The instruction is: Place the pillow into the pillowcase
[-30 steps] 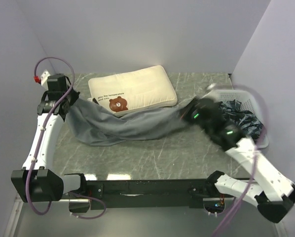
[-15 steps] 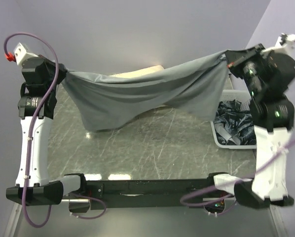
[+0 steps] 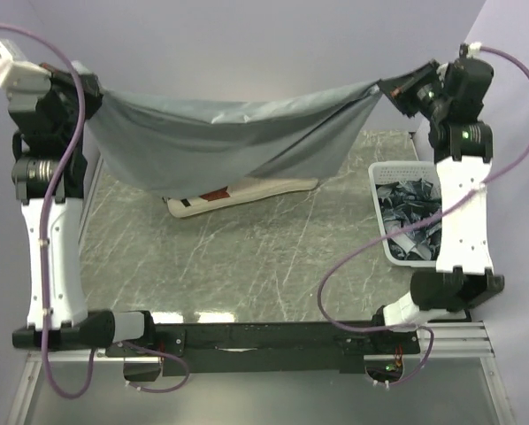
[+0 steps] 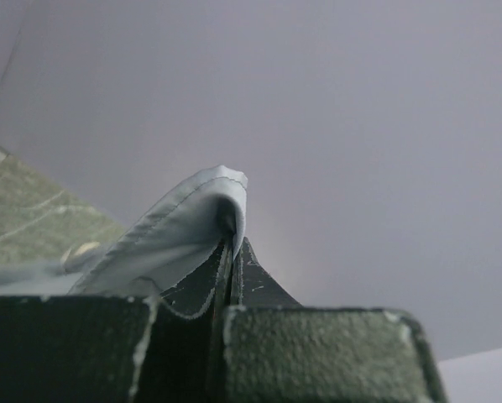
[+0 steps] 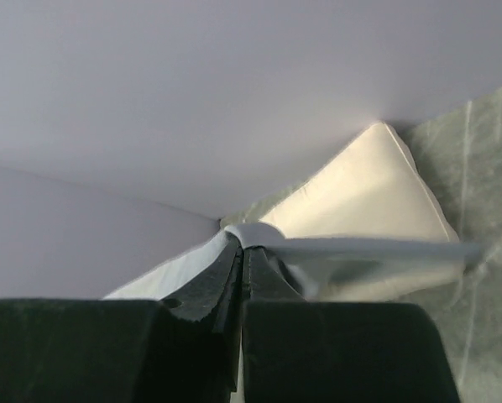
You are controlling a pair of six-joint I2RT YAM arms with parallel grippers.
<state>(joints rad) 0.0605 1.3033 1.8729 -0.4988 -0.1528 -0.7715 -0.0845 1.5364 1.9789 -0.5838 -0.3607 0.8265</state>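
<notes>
Grey pillowcase (image 3: pixel 238 133) stretched, sagging, across upper frame, corners clamped in left pincer (image 3: pixel 89 87) and right pincer (image 3: pixel 386 88); cream pillow (image 3: pixel 264 189) edge below, on table (image 3: pixel 247 266), print unreadable

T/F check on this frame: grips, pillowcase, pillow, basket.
1. The left tool and right tool are each shut on the pillowcase. True.
2. The pillow is inside the pillowcase. False: it lies on the table, outside it and partly hidden behind the hanging fabric.
3. The pillowcase hangs spread between the two raised arms, clear of the table. True.
4. The basket at the right is empty. False: it holds dark crumpled items.
</notes>
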